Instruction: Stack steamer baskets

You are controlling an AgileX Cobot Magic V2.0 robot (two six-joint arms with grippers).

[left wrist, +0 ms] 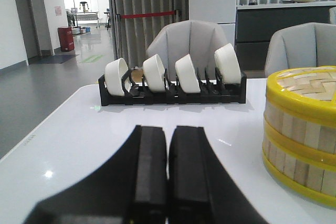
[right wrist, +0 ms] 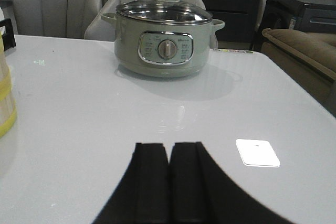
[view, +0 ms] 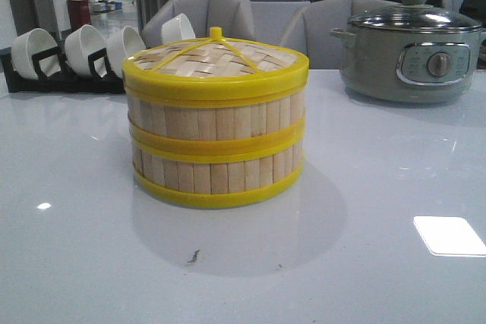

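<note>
1. Steamer baskets (view: pixel 216 142) sit stacked, lid (view: pixel 216 62) on, left of the cooker (view: pixel 411 55).
2. Left gripper (left wrist: pixel 168 174) and right gripper (right wrist: pixel 169 182) closed, empty.
3. Probably light, stiff bamboo (grip rims).

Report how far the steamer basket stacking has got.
Done, by the look of it: the two steamer baskets sit one on the other at the table's middle, rims aligned, with the woven lid on top. In hand: nothing. The left gripper and the right gripper are both shut, empty, clear of the stack. Left: no loose basket shows in any view.
</note>
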